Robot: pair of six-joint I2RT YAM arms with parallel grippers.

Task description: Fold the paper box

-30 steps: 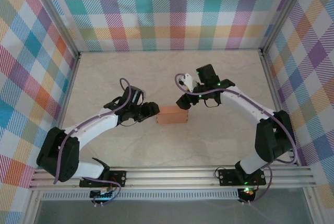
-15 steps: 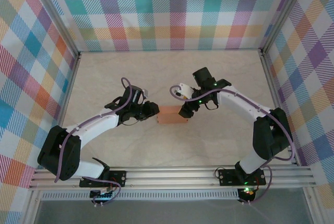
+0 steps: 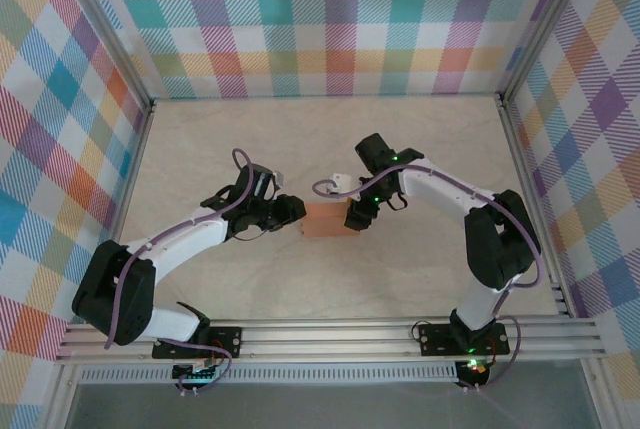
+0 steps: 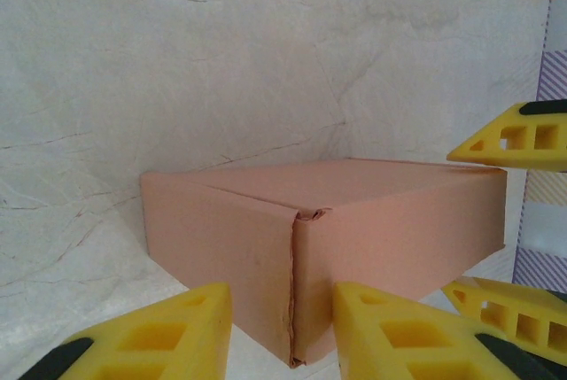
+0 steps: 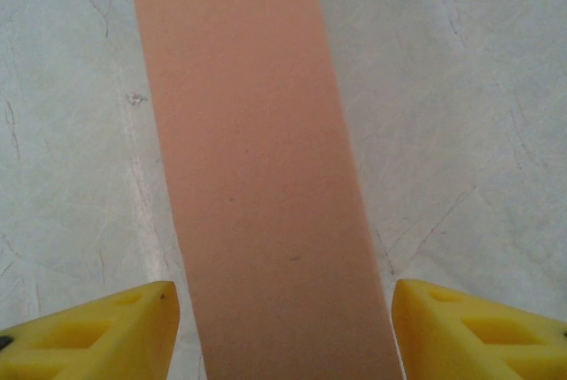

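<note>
Paper box [image 3: 330, 220] — one, apparently; left hand [image 3: 297, 211], right hand [image 3: 355, 217] — two.

Between the right gripper [image 5: 282, 300] fingers, paper box [image 5: 257, 158] runs off frame top and bottom. Overhead, that gripper covers the end beneath it.

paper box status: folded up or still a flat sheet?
Folded. In the left wrist view the paper box stands as a closed box: two side walls meet at a corner seam under a flat top.

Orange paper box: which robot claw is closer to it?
Right. The right claw is open around the salmon-orange card paper box, one finger on each side. The left claw is open just off the box's left end.
</note>
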